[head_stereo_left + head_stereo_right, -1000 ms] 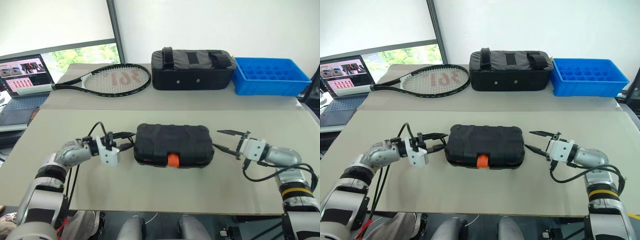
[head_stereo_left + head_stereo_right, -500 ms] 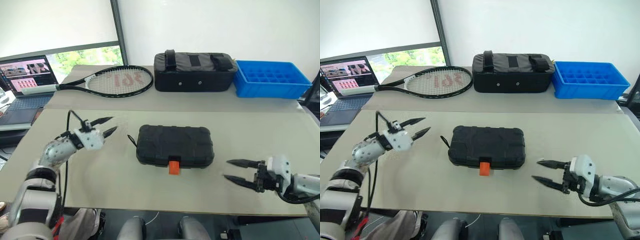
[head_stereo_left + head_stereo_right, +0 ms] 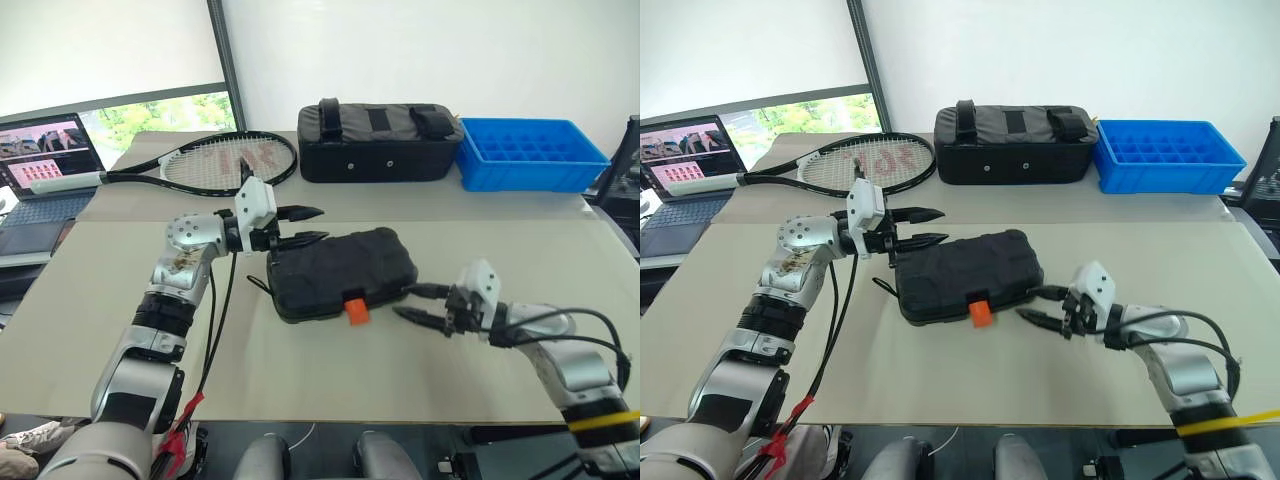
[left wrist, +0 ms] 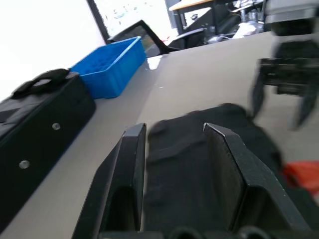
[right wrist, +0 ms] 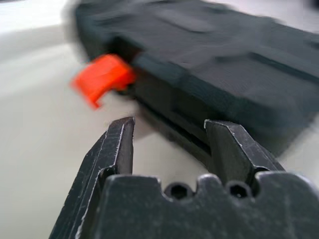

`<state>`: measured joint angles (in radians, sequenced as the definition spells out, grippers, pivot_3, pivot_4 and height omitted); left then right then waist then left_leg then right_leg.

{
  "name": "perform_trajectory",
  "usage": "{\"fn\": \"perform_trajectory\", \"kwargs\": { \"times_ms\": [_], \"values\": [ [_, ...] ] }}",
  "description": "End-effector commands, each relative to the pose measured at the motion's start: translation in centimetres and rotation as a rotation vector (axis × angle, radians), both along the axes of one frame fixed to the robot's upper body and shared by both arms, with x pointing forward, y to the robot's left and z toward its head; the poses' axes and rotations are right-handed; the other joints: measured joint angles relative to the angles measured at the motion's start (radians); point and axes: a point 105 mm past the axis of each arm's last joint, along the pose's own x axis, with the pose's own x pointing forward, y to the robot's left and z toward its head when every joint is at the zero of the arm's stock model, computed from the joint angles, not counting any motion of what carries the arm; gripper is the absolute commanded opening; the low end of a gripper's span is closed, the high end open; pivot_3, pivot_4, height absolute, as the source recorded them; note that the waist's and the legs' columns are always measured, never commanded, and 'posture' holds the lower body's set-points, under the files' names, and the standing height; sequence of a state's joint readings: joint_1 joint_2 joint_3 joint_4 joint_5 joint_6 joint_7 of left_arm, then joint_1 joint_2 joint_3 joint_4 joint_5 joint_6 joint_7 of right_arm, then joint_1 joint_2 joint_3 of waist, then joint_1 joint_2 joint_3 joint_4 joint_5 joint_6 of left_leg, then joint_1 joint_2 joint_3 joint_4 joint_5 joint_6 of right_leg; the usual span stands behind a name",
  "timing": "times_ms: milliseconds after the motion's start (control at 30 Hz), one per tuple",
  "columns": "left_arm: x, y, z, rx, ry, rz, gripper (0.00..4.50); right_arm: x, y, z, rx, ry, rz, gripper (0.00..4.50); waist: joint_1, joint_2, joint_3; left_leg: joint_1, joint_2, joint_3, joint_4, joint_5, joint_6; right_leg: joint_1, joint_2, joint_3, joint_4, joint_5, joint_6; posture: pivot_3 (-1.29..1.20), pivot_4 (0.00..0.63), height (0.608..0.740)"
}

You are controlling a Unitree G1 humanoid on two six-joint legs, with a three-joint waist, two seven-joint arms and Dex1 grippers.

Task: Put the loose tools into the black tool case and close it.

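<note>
The black tool case lies shut in the middle of the table, turned at a slant, with its orange latch sticking out from the front edge. My left gripper is open and points level over the case's far left corner, nothing between its fingers. At the case's front right edge, just right of the latch, my right gripper is open and empty, low over the table. The right wrist view has the latch and the case's side close ahead. The loose tools are out of view.
A tennis racket, a black fabric bag and a blue compartment tray line the far table. A laptop stands at the far left. Bare tabletop lies in front of the case and on both sides.
Both grippers drew away from the case's ends, then came back: the left now above its far left corner, the right at its front right edge. The case now lies slanted, latch sticking out.
</note>
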<state>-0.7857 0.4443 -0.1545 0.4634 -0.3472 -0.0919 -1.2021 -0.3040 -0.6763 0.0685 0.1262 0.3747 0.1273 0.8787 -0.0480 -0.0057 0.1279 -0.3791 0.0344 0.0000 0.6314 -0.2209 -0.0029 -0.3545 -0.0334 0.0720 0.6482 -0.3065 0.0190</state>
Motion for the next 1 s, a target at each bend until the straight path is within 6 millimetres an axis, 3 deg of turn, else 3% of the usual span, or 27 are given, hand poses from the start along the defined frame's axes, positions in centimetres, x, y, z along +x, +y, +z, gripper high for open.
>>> {"fn": "perform_trajectory", "kwargs": {
  "times_ms": [33,200,333,467,567,700,1000],
  "values": [
    [-0.5,-0.8,0.4,0.018,-0.015,-0.037,1.98,3.6,-2.1,2.7,-0.009,-0.176,-0.227,2.67,0.004,0.0,0.0,-0.001,-0.001,0.0,0.0,0.0,0.0,0.0,-0.001,0.0,0.0,0.0,-0.001,0.0,0.15,0.707],
    [-0.9,-1.2,-1.3,0.089,0.026,-0.055,1.98,2.5,-1.2,3.1,0.043,-0.133,-0.207,2.67,0.02,0.001,-0.001,-0.005,-0.001,-0.002,-0.001,0.0,0.0,-0.001,-0.001,0.0,-0.001,0.001,-0.001,0.0,0.15,0.707],
    [-1.1,-1.8,-3.5,0.163,0.078,-0.058,1.98,0.4,-0.2,3.1,0.09,-0.034,-0.2,2.67,0.031,0.003,-0.001,-0.007,-0.001,-0.002,-0.003,0.0,0.001,-0.002,-0.001,0.0,0.0,0.001,-0.001,0.0,0.15,0.707],
    [0.2,-2.8,-5.8,0.234,0.146,0.041,1.98,-2.7,0.9,2.3,0.056,0.067,-0.146,2.67,0.038,0.003,-0.001,-0.008,-0.002,-0.003,-0.003,-0.001,0.001,-0.002,-0.001,0.0,-0.001,0.001,-0.001,0.0,0.15,0.707],
    [0.2,-3.1,-6.6,0.262,0.16,0.042,1.98,-3.6,1.4,1.7,0.026,0.112,-0.143,2.67,0.037,0.002,-0.001,-0.008,-0.003,-0.003,-0.002,-0.001,0.001,-0.002,-0.002,-0.001,-0.005,0.0,0.0,0.0,0.15,0.707],
    [0.1,-3.2,-7.1,0.287,0.174,0.045,1.98,-4.0,2.0,1.2,0.016,0.161,-0.156,2.67,0.027,0.002,-0.002,-0.006,-0.002,-0.003,-0.002,-0.001,0.001,0.0,-0.001,0.0,-0.005,0.0,0.0,0.0,0.15,0.707],
    [0.0,-2.8,-7.5,0.308,0.189,0.053,1.98,-2.8,3.4,1.0,0.004,0.163,-0.163,2.67,0.031,0.003,-0.002,-0.005,-0.002,-0.003,-0.001,-0.001,0.001,0.0,0.0,0.001,-0.003,-0.001,0.001,0.0,0.15,0.707]
  ]
}}
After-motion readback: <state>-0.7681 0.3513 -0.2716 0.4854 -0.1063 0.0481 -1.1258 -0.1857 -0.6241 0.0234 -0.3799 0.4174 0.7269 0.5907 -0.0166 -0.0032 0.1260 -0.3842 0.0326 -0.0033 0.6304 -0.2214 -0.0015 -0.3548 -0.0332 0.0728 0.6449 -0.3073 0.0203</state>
